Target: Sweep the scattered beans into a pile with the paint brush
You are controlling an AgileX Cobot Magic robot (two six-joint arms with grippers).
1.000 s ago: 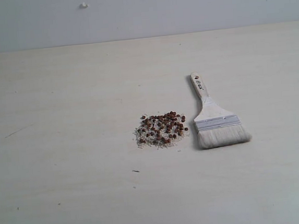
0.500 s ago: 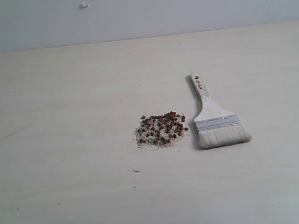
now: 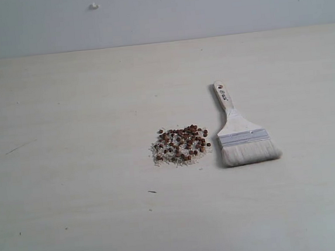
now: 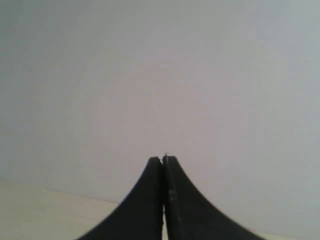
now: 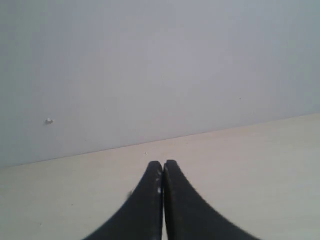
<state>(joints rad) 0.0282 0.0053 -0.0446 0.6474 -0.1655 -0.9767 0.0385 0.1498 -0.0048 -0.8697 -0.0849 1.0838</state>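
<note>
The left jaws and the right jaws are each pressed together, empty. On the table point(image 3: 76, 227), the beans point(image 3: 183, 137) sit in one pile point(image 3: 180, 146) among crumbs point(image 3: 160, 156). The brush point(image 3: 243, 137) lies just beside it on the right, not touching, with its bristles near and its handle pointing toward the wall point(image 3: 204, 10).

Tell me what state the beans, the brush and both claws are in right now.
Beans: gathered in one small heap.
Brush: lying flat beside the beans, apart from them, unheld.
Left claw: shut, empty.
Right claw: shut, empty.
</note>
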